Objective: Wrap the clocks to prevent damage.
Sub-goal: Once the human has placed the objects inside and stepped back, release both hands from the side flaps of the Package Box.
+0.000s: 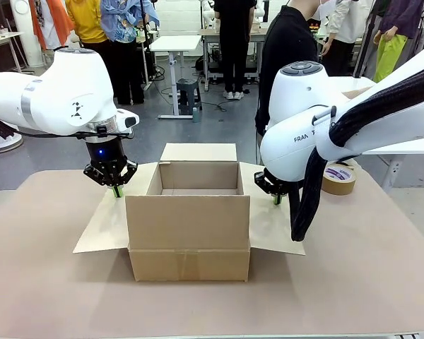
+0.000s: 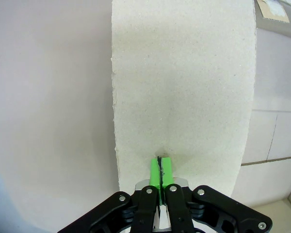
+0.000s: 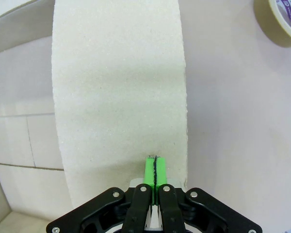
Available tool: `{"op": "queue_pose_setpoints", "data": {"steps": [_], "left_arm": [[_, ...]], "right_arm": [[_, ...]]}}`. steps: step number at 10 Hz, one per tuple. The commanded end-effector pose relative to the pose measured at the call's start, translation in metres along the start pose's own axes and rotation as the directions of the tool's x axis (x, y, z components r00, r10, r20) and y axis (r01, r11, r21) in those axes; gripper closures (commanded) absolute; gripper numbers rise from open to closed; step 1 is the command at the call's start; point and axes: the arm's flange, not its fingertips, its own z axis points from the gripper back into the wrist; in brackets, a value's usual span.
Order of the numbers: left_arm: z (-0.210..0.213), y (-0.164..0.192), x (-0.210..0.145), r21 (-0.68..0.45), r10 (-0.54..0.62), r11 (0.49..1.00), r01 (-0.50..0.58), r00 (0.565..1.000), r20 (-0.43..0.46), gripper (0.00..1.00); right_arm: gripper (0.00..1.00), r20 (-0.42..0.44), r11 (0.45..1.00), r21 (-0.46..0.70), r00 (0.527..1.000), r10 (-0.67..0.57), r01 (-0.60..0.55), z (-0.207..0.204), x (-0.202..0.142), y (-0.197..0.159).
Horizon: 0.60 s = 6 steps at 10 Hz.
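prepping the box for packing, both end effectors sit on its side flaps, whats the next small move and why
Probably lift the left end effector and right end effector, both shut, off the side flaps: these are folded out above the table, and the box stands open and empty.

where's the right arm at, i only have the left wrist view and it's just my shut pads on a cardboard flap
observer: The right gripper is shut too, with its tips down on the right side flap, mirroring yours.
operator: is the box open
observer: Yes, the cardboard box stands open, and both side flaps are folded outward.
operator: anything else on the table
observer: A roll of tape lies flat on the table beyond the right side flap, next to the right arm.
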Motion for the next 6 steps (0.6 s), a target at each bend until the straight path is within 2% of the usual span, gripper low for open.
{"op": "queue_pose_setpoints", "data": {"steps": [1, 6], "left_arm": [[-0.0013, 0.0000, 0.0001, 0.001, 0.006, 1.000, -0.006, 1.000, -0.002, 1.00], [-0.0013, 0.0000, 0.0001, 0.001, 0.006, 1.000, -0.006, 1.000, -0.002, 1.00]], "right_arm": [[0.99, 0.000, 1.000, 0.000, 1.000, -0.001, 0.001, -0.0003, 0.0001, -0.0002], [0.99, 0.000, 1.000, 0.000, 1.000, -0.001, 0.001, -0.0003, 0.0001, -0.0002]]}}
